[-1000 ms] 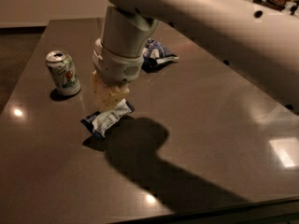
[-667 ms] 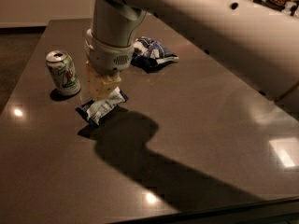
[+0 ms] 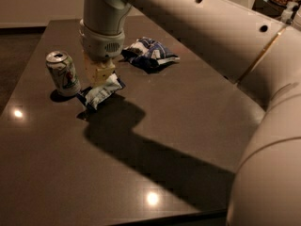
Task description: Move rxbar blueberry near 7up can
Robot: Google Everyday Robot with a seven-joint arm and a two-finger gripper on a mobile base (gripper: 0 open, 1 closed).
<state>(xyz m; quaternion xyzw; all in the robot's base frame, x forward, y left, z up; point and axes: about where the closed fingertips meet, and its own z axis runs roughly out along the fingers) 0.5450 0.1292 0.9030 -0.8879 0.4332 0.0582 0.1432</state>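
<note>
Your end effector [image 3: 102,76] sits in the upper left of the frame, directly over the snack bar [image 3: 100,92]. It looks to be letting go of the bar's upper end, though the wrist hides much of the grip. The bar lies tilted, low over the table [image 3: 188,126] and just beside the soda can [image 3: 63,73], so it is already about where you want it. The chip bag [image 3: 149,54] lies apart, behind the end effector.
</note>
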